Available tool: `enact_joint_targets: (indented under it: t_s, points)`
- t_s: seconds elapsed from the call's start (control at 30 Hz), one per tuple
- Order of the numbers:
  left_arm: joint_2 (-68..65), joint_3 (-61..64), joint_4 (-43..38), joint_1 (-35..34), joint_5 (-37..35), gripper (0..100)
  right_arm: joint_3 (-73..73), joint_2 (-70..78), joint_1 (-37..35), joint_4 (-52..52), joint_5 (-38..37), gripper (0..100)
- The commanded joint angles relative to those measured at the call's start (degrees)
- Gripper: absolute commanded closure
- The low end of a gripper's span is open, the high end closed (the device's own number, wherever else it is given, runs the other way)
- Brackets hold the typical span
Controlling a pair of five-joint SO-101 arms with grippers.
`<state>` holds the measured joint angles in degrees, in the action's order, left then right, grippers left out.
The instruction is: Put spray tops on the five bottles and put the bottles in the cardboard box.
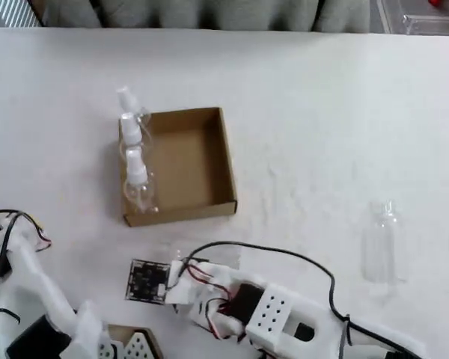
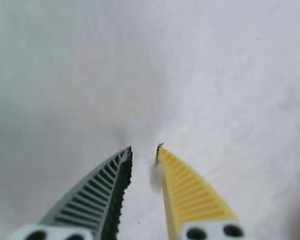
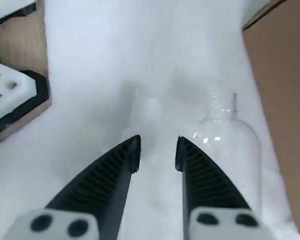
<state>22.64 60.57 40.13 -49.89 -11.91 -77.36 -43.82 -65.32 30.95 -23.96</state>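
Note:
The cardboard box [image 1: 181, 161] stands open left of the table's middle; its side wall [image 3: 280, 95] also shows in the right wrist view. Three clear bottles with white spray tops [image 1: 132, 131] line its left wall. A clear bottle without a top [image 1: 382, 241] lies far to the right. Another topless clear bottle [image 3: 226, 142] lies on the table beside my right gripper [image 3: 157, 150], which is open with nothing between its fingers. A blurred white spray top [image 3: 142, 110] lies just ahead of it. My left gripper [image 2: 144, 152] hangs slightly open over bare table.
The right arm [image 1: 273, 310] stretches along the front edge, cables looping over it. The left arm [image 1: 52, 318] sits at the front left corner, and its base on a wooden board [image 3: 15, 95] lies beyond the right gripper. A clear container [image 1: 423, 15] stands at the back right.

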Motion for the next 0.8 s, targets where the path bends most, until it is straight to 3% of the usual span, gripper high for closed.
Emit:
enact_joint_targets:
  t_s: [0.0, 0.33, 0.67, 0.77]
  points:
    - [-0.04, -3.69, -1.67, -0.31, -0.26, 91, 1.58, 1.45, -2.33, -0.48, -0.35, 89.4]
    - [-0.04, -3.69, -1.67, -0.31, -0.26, 91, 5.36, 3.3, -3.21, 2.68, -0.35, 89.2]
    - [-0.04, -3.78, -2.64, -2.68, -0.62, 91, 12.48, 20.7, -3.21, -1.19, -0.44, 90.0]
    - [-0.4, -3.87, -3.78, -4.7, -0.62, 91, 15.82, 24.57, -3.21, -1.19, -0.35, 98.3]
